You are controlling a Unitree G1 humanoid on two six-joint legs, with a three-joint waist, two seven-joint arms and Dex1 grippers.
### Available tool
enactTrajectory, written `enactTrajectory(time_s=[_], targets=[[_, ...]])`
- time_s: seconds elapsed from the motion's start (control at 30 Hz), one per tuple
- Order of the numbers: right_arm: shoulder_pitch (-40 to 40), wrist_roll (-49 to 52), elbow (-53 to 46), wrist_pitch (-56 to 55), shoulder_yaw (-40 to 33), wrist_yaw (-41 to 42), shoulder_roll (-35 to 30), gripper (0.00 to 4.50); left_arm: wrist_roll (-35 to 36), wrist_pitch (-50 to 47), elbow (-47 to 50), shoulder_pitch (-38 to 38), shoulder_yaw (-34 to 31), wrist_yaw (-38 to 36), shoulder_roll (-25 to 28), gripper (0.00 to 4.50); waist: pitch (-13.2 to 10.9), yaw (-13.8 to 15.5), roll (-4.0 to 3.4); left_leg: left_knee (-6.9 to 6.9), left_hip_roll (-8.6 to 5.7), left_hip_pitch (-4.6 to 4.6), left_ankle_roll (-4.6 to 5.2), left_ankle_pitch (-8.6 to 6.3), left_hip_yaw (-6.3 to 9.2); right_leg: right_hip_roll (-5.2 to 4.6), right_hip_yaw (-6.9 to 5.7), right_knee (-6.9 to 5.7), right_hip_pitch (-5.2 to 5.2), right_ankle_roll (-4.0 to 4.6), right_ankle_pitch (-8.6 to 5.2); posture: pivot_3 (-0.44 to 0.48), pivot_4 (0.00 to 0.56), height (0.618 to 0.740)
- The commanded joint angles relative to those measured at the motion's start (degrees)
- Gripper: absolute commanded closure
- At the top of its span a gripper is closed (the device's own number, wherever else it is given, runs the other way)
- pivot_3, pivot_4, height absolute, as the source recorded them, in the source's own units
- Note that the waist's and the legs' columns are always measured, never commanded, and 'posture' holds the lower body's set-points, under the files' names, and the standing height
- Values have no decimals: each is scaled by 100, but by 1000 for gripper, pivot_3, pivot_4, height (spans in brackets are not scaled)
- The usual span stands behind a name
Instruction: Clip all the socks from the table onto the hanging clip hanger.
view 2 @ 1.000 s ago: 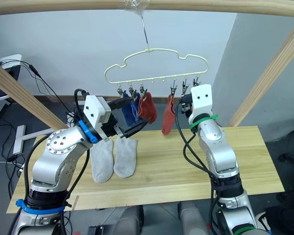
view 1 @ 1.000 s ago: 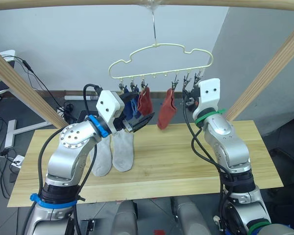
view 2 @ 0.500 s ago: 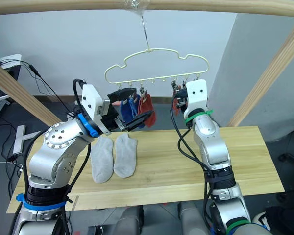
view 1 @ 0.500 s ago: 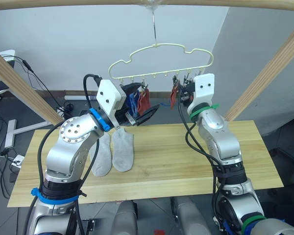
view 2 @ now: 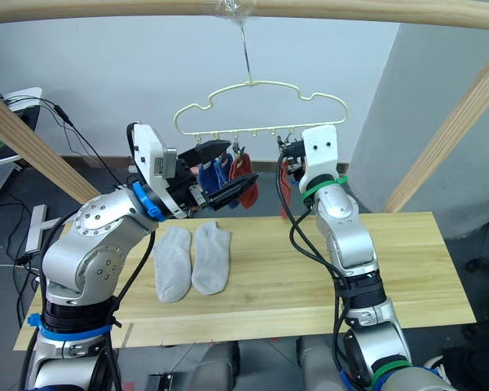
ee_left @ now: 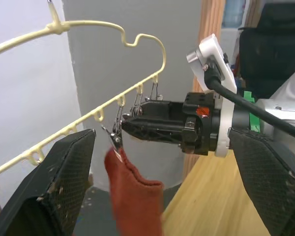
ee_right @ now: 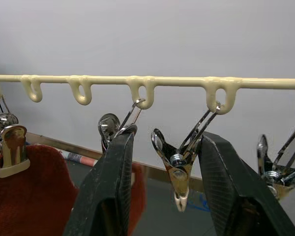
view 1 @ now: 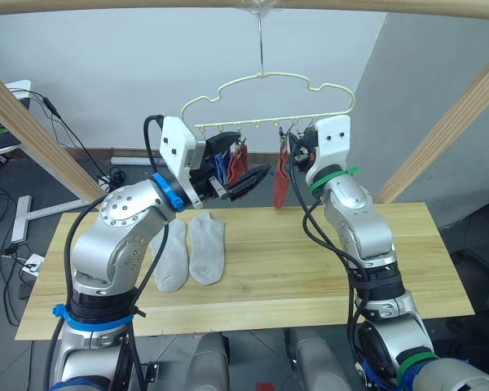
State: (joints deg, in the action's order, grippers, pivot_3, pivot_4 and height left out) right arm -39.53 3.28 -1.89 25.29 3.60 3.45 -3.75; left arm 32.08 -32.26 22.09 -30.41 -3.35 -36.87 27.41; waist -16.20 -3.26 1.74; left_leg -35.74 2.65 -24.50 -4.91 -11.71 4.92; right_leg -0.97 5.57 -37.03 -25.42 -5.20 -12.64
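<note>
Hanging from the wooden frame pole (view 1: 228, 4), the clip hanger (view 1: 265, 102) carries blue socks (view 1: 221, 167) and a rust red sock (view 1: 239, 164) bunched together behind the left gripper (view 1: 240, 167), so how many blue ones are clipped there is hard to make out. A second rust red sock (view 1: 281, 179) dangles from a clip just beside the right gripper (view 2: 284, 151); its top edge is partly hidden by that gripper's black fingers. Two light grey socks (view 2: 191, 259) lie flat side by side on the desk (view 1: 310, 269), the left one's outer edge partly covered by the left arm.

The left arm is bent, elbow out, its jaws spread wide and empty, pointing toward the hanger's lower row. The right arm rises steeply from the desk's edge, wrist up at the clips. From the right wrist camera its jaws stand apart with a metal clip (ee_right: 179, 169) hanging between them, touching neither finger clearly; another clip (ee_right: 113, 125) sits against one finger.
</note>
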Motion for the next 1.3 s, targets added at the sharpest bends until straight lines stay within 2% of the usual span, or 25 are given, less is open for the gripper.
enactTrajectory(time_s=[0.03,1.3], targets=[[-115,-65,-112,-176,-12,10,21,2490,126,22,269,-21,-102,8,43,0,0,0,0,0,0,0,0,0,0,0,0,0,0,0,0,49,265,740],[-401,-167,440,-451,-247,-108,-10,2490,240,23,382,-60,-41,62,43,0,0,17,0,0,-1,0,0,0,0,0,0,-1,0,15,9,54,264,740]])
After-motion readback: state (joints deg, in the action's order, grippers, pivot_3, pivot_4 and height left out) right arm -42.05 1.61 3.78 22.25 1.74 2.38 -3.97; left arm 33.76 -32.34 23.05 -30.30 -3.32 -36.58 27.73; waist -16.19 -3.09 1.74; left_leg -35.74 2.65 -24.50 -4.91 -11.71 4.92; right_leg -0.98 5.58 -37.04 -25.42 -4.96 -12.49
